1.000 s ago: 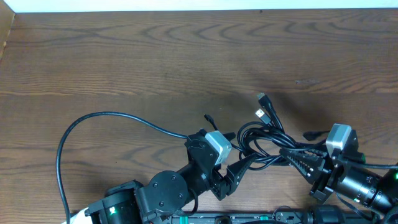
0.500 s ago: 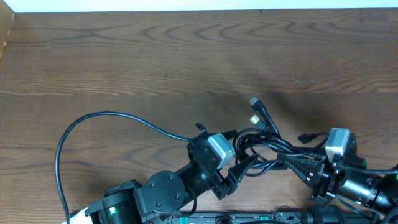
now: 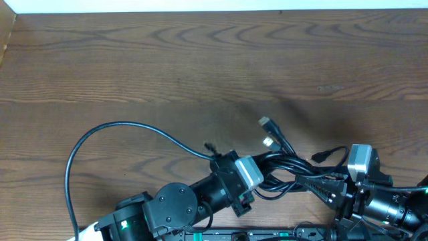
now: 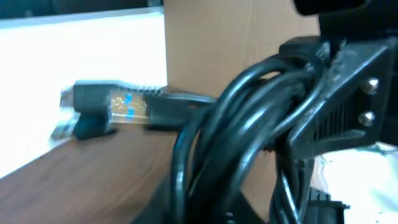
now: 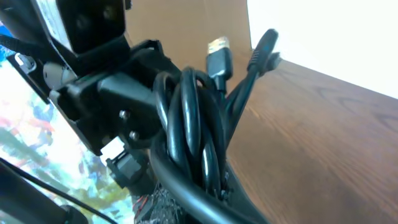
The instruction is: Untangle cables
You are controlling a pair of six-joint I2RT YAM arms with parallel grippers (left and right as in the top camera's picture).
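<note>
Bunch of thin black cables (image 3: 289,163) slid nearer front edge of brown wooden desk (image 3: 200,67) — left claw (image 3: 259,178) now pushed in, closed on the cables. Right claw (image 3: 313,183) clamped on bunch — knot no looser yet.

Black jointed arms (image 3: 180,204), silver wrist blocks (image 3: 249,171), green lights (image 3: 122,231)

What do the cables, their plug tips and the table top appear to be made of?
The cables: black rubber or soft plastic jackets, probably; smooth, slightly glossy, bent in tight loops. The plug tip: likely metal, a pale gold-toned shell. The table: wood or wood-look laminate, brown grain, matte; I cannot tell which.
</note>
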